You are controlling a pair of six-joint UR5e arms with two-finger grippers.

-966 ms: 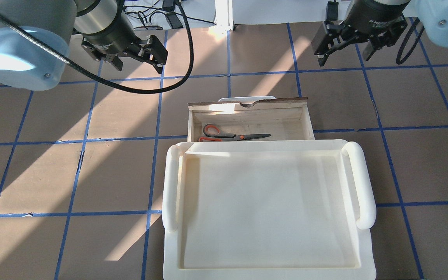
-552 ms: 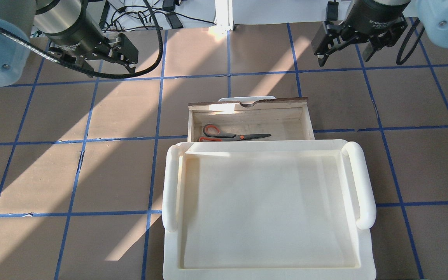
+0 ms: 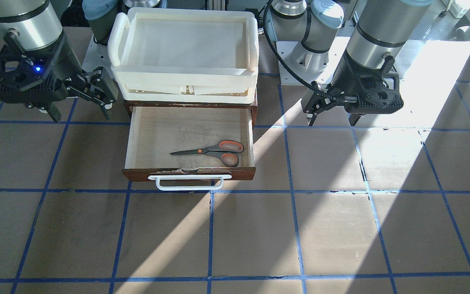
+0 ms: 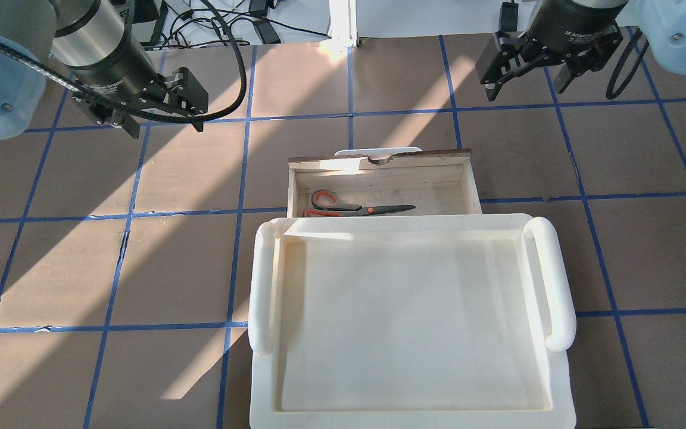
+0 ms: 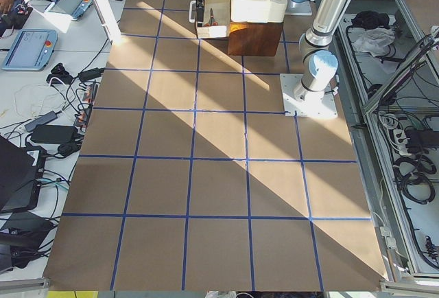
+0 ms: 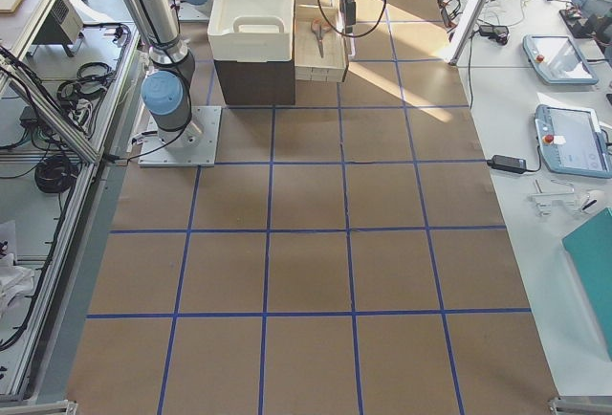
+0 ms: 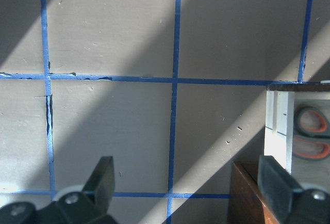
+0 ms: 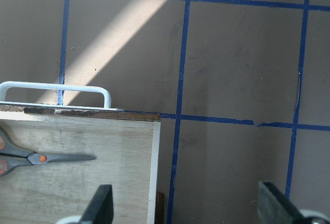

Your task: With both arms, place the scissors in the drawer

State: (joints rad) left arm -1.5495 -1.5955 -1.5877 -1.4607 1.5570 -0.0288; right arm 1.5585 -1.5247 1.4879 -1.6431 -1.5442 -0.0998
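Observation:
The scissors [image 3: 210,152] lie flat inside the open drawer [image 3: 190,173], handles toward the robot's left; they also show in the overhead view [image 4: 355,207] and both wrist views [image 7: 312,136] [image 8: 31,157]. The drawer [image 4: 379,158] is pulled out with its white bar handle facing away from the robot. My left gripper [image 4: 164,122] [image 3: 332,119] is open and empty, hovering over the table to the left of the drawer. My right gripper [image 4: 524,86] [image 3: 80,112] is open and empty, hovering off the drawer's right side.
A cream plastic tray [image 4: 548,280] with two rounded handles sits on top of the brown cabinet [image 3: 255,108] that holds the drawer. The brown table top is marked with a blue tape grid [image 4: 242,179]. Cables lie beyond the table's far edge [image 4: 230,24].
My left gripper has moved left, away from the drawer, then a little nearer the robot. The right gripper, scissors and drawer have stayed in place.

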